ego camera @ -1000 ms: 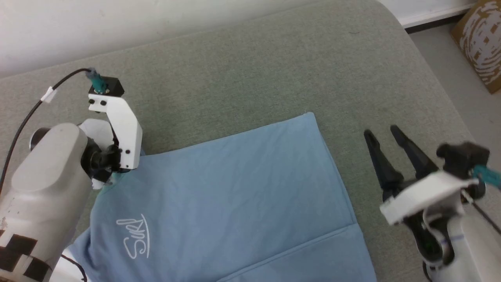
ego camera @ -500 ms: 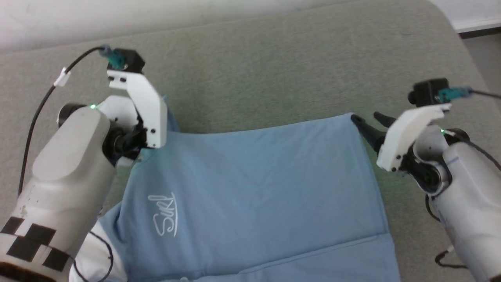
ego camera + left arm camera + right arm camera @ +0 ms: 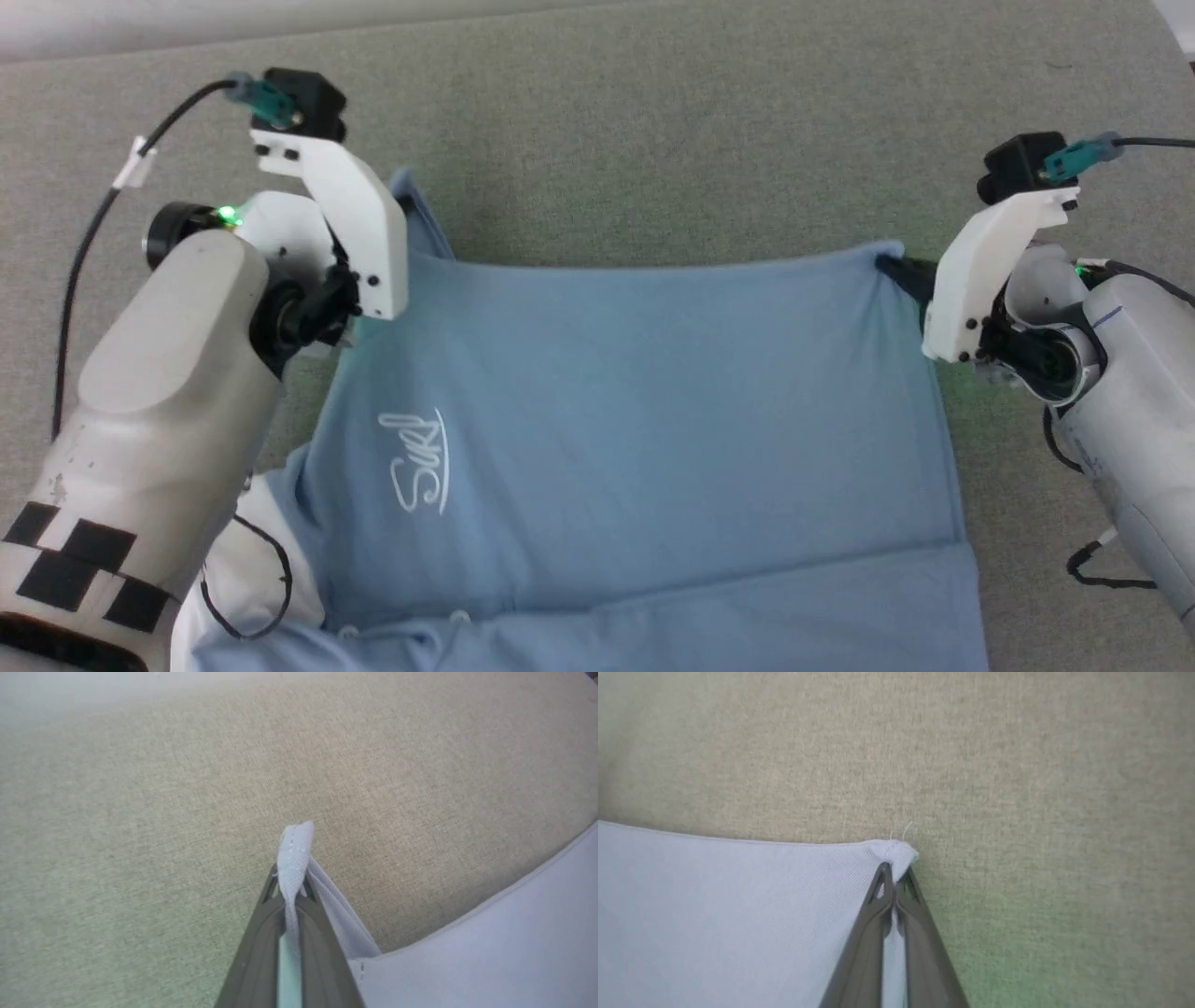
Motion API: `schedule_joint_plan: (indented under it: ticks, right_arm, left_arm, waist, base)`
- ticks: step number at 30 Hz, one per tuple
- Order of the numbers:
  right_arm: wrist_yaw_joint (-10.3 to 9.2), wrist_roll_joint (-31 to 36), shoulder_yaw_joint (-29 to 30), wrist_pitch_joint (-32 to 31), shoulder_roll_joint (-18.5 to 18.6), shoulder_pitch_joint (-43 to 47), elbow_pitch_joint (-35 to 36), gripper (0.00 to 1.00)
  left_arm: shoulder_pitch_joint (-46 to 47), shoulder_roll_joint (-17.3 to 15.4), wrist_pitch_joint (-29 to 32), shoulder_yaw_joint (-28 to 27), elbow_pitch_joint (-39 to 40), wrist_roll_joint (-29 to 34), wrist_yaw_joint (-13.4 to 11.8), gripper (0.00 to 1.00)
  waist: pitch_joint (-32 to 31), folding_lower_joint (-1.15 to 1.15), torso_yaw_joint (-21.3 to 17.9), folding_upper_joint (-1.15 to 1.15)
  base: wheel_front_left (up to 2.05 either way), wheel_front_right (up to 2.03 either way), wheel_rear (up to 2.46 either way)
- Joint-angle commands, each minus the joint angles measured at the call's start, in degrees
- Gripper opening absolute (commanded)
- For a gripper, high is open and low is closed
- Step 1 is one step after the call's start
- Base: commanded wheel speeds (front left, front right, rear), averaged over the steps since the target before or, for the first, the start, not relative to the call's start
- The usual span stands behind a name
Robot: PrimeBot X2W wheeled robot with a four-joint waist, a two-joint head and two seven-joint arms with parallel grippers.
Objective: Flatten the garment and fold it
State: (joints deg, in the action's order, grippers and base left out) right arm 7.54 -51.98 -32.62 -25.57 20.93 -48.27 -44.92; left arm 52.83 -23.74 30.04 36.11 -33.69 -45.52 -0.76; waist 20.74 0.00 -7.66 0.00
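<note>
The garment [image 3: 635, 401], a light-blue shirt with a white script logo [image 3: 417, 462], lies spread on the grey-green fabric surface [image 3: 653, 140]. My left gripper [image 3: 292, 884] is shut on a bunched hem corner of the garment [image 3: 295, 849] at the far left; in the head view that corner [image 3: 411, 201] pokes up beside the white wrist mount. My right gripper [image 3: 894, 877] is shut on the far right corner of the garment [image 3: 896, 851], which in the head view sits at the dark fingertips [image 3: 901, 271]. The far edge runs taut between both corners.
The grey-green upholstered surface [image 3: 1017, 765] extends beyond the garment's far edge and to both sides. A fold line crosses the garment near the bottom of the head view [image 3: 747, 583]. A black cable [image 3: 103, 233] trails from my left wrist.
My right gripper reached the far right corner and shut on it. The head camera shifted, and the far edge now stretches straight between both grippers.
</note>
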Motion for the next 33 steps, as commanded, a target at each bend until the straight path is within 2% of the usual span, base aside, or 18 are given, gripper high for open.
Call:
schedule_joint_plan:
  ticks: [1, 8, 13, 16, 20, 27, 28, 29, 30, 31, 32, 33]
  right_arm:
    - [-0.05, -0.71, 0.16, 3.14, -0.87, 0.39, 0.22, 0.0]
    - [-0.05, -0.03, 1.82, 15.99, 1.97, -0.89, 1.28, 0.0]
    - [-0.05, -1.03, 1.62, 19.42, 3.02, 4.17, 3.98, 0.0]
    - [-0.05, -1.51, 0.54, 19.71, 3.58, 9.62, 5.78, 0.0]
    - [-0.05, -1.62, -0.46, 20.22, 3.7, 16.5, 6.5, 0.0]
    - [-0.05, -0.45, 0.76, 25.21, 2.9, 23.07, 2.4, 0.0]
    - [-0.05, -0.23, 1.17, 26.35, 2.72, 23.81, 1.61, 0.06]
    - [-0.05, -0.08, 1.57, 27.36, 2.43, 24.49, 0.85, 0.33]
    - [-0.05, -0.24, 1.89, 27.91, 1.92, 25.24, 0.22, 0.48]
    - [-0.05, -0.31, 2.07, 28.25, 1.58, 25.99, -0.36, 0.79]
    - [-0.05, -0.21, 2.22, 28.8, 1.33, 26.68, -0.71, 1.0]
    - [-0.05, -0.32, 2.43, 29.43, 1.0, 27.4, -0.73, 1.0]
  left_arm:
    - [0.59, -0.68, -2.4, -1.03, -0.35, 0.89, -0.99, 0.0]
    - [-0.48, -1.05, -10.48, -3.61, -1.32, 0.93, -2.14, 0.0]
    - [-7.16, -2.21, -17.38, -6.27, 2.38, -0.49, -3.36, 0.0]
    - [-15.56, -3.07, -21.12, -8.37, 6.96, -2.51, -5.32, 0.0]
    - [-28.68, -3.63, -25.44, -11.33, 14.45, -5.43, -9.43, 0.0]
    - [-42.69, -2.35, -27.9, -11.31, 23.19, -7.25, -13.89, 0.0]
    - [-44.06, -2.16, -28.23, -11.11, 24.05, -7.18, -14.43, 0.0]
    - [-45.33, -1.97, -28.37, -10.92, 24.72, -7.27, -14.86, 0.0]
    - [-46.57, -1.83, -28.41, -10.77, 25.25, -7.47, -15.2, 0.0]
    - [-47.67, -1.72, -28.62, -10.78, 25.71, -7.61, -15.59, 0.11]
    - [-48.67, -1.63, -29.08, -10.96, 26.08, -7.77, -15.9, 0.49]
    - [-49.61, -1.71, -29.36, -10.96, 26.26, -7.78, -16.11, 1.0]
  waist:
    - [-1.51, 0.0, 0.01, 0.0]
    - [-6.78, 0.0, 0.49, 0.0]
    - [-11.85, 0.0, 0.99, 0.0]
    - [-14.54, 0.0, 1.05, 0.0]
    - [-16.24, 0.0, 1.33, 0.0]
    - [-16.81, 0.0, 2.79, 0.0]
    - [-16.88, 0.0, 2.98, 0.0]
    - [-16.94, 0.0, 3.02, 0.0]
    - [-17.11, 0.0, 2.95, 0.0]
    - [-17.29, 0.0, 2.87, 0.0]
    - [-17.43, 0.0, 2.74, 0.0]
    - [-17.66, 0.0, 2.57, 0.0]
  base:
    - [0.0, 0.0, 0.0]
    - [0.0, 0.0, 0.0]
    - [0.0, 0.0, 0.0]
    - [0.0, 0.0, 0.0]
    - [0.0, 0.0, 0.0]
    - [0.0, 0.0, 0.0]
    - [0.0, 0.0, 0.0]
    - [0.0, 0.0, 0.0]
    - [0.0, 0.0, 0.0]
    - [0.0, 0.0, 0.0]
    - [0.0, 0.0, 0.0]
    - [0.0, 0.0, 0.0]
